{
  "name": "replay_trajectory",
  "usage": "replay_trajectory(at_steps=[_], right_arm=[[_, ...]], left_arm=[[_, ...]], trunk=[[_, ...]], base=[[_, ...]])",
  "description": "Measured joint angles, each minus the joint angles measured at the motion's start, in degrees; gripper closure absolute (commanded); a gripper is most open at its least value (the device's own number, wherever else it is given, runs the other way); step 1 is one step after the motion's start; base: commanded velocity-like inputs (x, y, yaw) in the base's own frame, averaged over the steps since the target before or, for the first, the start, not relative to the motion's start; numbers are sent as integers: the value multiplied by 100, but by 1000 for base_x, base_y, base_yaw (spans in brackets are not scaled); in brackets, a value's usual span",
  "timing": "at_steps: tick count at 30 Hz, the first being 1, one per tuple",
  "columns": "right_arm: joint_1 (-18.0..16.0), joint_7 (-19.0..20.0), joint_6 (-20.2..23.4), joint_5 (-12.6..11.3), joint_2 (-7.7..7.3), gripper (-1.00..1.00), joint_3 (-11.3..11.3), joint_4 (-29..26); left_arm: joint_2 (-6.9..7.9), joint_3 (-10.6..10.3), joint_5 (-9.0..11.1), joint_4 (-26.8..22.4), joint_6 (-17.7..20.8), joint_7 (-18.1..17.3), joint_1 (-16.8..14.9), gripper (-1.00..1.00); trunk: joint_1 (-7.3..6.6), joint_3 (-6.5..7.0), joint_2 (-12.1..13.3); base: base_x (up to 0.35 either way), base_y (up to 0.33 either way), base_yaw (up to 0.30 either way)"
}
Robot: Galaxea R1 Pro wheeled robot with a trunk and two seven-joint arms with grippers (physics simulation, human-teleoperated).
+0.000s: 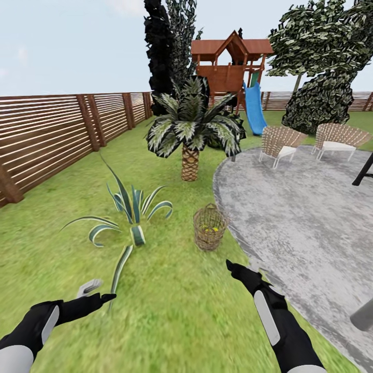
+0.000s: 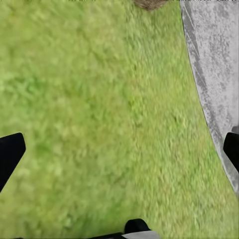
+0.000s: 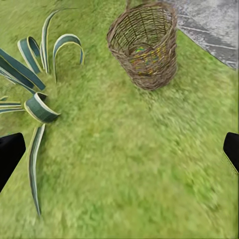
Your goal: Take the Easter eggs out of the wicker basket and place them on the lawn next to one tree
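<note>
Two arms: both reach forward low over the lawn (image 1: pixel 171 311), nothing held in either.
Left gripper (image 1: pixel 98 292): open; in the left wrist view its dark fingertips (image 2: pixel 10 157) sit wide apart at opposite edges, with bare grass between them.
Right gripper (image 1: pixel 231 267): open; in the right wrist view its fingertips (image 3: pixel 10 157) also stand wide apart over grass, touching nothing.
Basket (image 1: pixel 210 228): upright on the lawn, ahead of the right gripper and a little toward the left one, well apart from both; it stands just beside the edge of the grey paving (image 1: pixel 311 217).
Basket, right wrist view (image 3: pixel 145 45): straight ahead of the open jaws, weave and rim sharp, loop handle at the far rim.
Eggs (image 1: pixel 211 227): inside the basket, seen as yellow patches through the weave; count cannot be told.
Eggs, right wrist view (image 3: pixel 142 52): yellow with blue and red specks at the basket's bottom.
Striped plant (image 1: pixel 129 212): ahead of the left gripper, one long leaf running back almost to it.
Palm (image 1: pixel 190 129): beyond the basket, far from both grippers.
Tree (image 1: pixel 321 62): grey-green crown, far beyond the right gripper, across the paving behind two chairs (image 1: pixel 311 142).
Fence (image 1: pixel 52 134): runs along the far side of the left arm.
</note>
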Motion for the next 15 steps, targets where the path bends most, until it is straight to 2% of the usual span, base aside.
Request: replay_trajectory(at_steps=[8, 15], right_arm=[[0, 8, 0, 0, -4, -100, -19, 29], [-1, 9, -11, 0, -6, -100, -34, 31]], left_arm=[[0, -2, 0, 1, -6, 7, 0, -100], [-4, 0, 0, 0, -6, 8, 1, -100]], trunk=[[0, 0, 0], [0, 0, 0]], base=[[243, -224, 3], [243, -237, 121]])
